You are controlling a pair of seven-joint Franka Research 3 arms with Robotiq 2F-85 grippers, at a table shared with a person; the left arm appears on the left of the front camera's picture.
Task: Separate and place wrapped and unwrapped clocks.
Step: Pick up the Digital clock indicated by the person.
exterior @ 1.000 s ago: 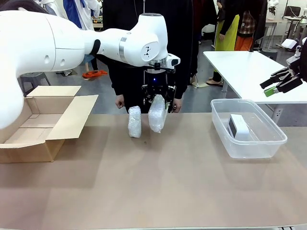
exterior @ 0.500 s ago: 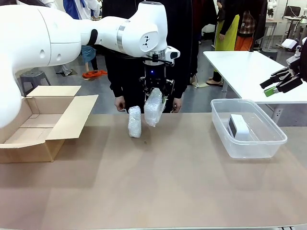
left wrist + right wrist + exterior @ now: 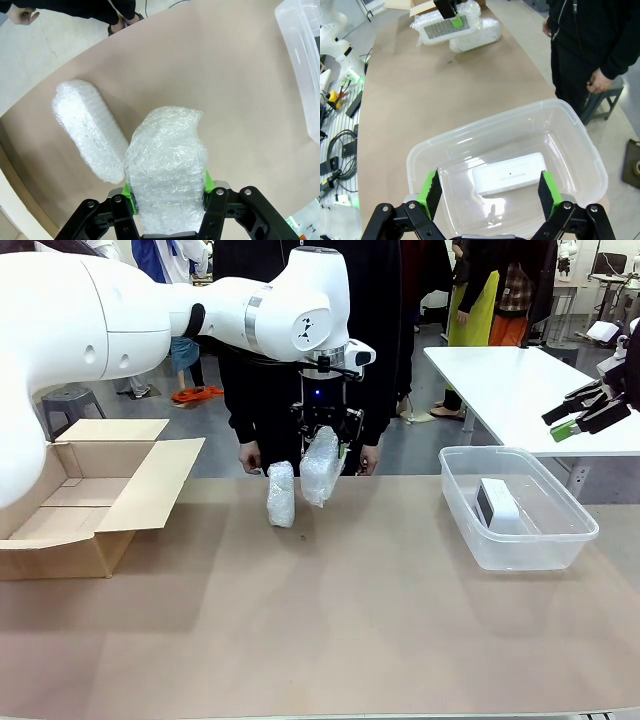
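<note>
My left gripper [image 3: 322, 436] is shut on the upper end of a wrapped clock [image 3: 318, 470], an oblong bubble-wrap bundle hanging tilted just above the table's far side. From the left wrist, that bundle [image 3: 167, 160] sits between the green pads [image 3: 128, 190]. A second wrapped clock [image 3: 281, 494] [image 3: 90, 130] lies on the table just left of it, apart from it. The unwrapped clock [image 3: 497, 506] [image 3: 510, 174], white with a dark face, lies inside the clear plastic bin [image 3: 520, 540]. My right gripper [image 3: 583, 412] [image 3: 490, 200] hovers open above that bin [image 3: 485, 125], holding nothing.
An open cardboard box [image 3: 90, 490] stands at the table's left edge. A person in black [image 3: 300, 340] stands at the far side, hands [image 3: 249, 454] near the table edge. A white table [image 3: 510, 380] stands behind on the right. Brown tabletop lies bare in the middle and front.
The left gripper has lifted the wrapped clock a little higher and tilted it slightly toward the left. The right arm and the other clocks have not moved.
</note>
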